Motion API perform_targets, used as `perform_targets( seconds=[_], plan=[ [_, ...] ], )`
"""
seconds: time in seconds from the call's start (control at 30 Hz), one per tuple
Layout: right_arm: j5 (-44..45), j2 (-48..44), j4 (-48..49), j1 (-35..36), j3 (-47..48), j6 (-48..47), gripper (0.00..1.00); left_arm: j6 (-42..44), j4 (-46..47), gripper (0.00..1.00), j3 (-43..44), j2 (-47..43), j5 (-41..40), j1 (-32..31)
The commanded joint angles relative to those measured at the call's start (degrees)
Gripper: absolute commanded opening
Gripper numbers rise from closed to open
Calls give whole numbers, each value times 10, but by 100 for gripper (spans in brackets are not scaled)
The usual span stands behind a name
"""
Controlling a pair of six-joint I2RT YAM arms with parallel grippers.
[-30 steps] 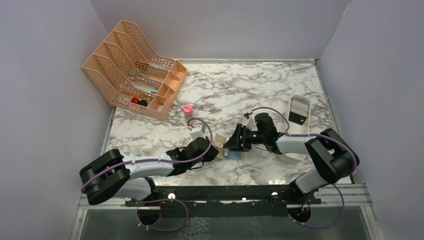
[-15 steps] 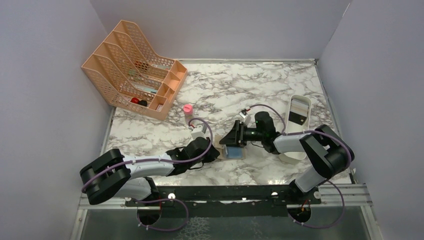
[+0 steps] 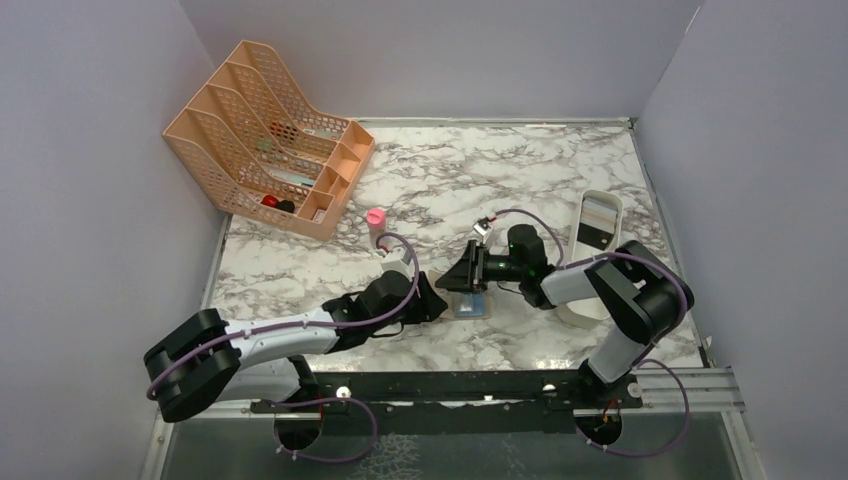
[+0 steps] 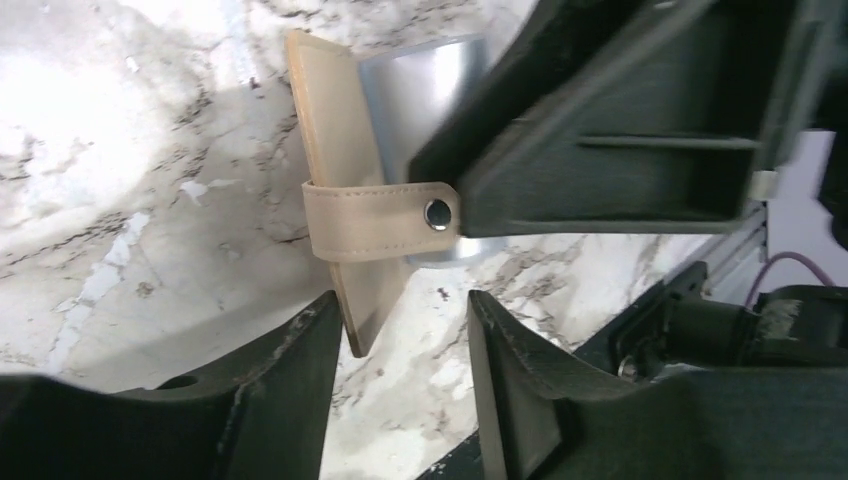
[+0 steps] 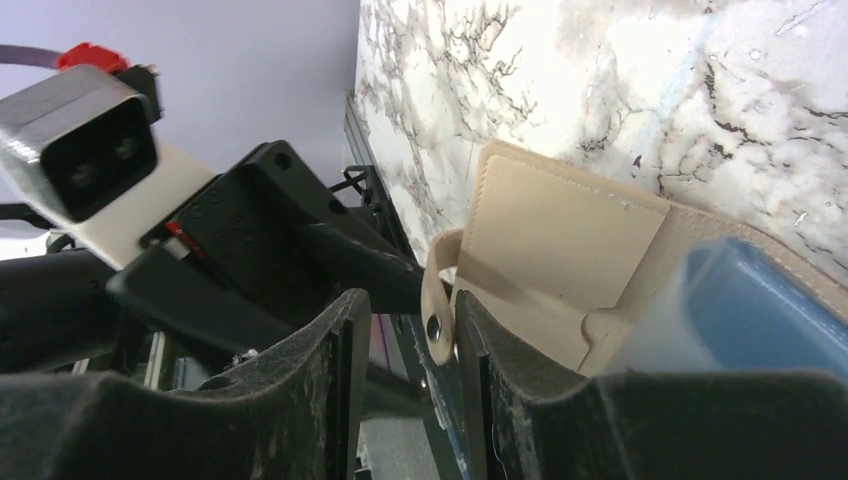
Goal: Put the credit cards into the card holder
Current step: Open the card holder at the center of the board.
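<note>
The card holder (image 3: 468,303) lay open by the desk's (image 3: 520,170) near edge. The left claw (image 4: 400,320) gaped astride it and the right claw (image 5: 405,312) was narrow around its tab (image 5: 436,300) — grip unclear. The credit cards (image 3: 598,225) sat unloaded in a tray (image 3: 617,205).

The card holder (image 4: 335,150), a tan folding wallet with a snap tab (image 4: 372,220) looped over its edge, lies opened well left of the white tray (image 3: 618,222), light blue inside showing. A silvery plastic sleeve (image 4: 418,92) sits against its inside. A black card (image 3: 594,237) and a greyish card (image 3: 599,211) lie flat in that tray.
</note>
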Motion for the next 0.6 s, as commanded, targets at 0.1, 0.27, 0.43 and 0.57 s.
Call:
perform_targets(
  seconds=[0.1,0.27,0.43,0.57],
  plan=[
    [-9,40,53,8,11,21,41,37,36,58,2,-17,27,1],
    [-1,12,-17,8,36,-15,43,59,17,55,15,6,24,1],
    [120,-82,-283,8,86,-127,53,66,-34,40,32,20,3,1],
    [179,-137,-387,7,82,-169,58,59,-27,38,19,8,2,1]
  ],
)
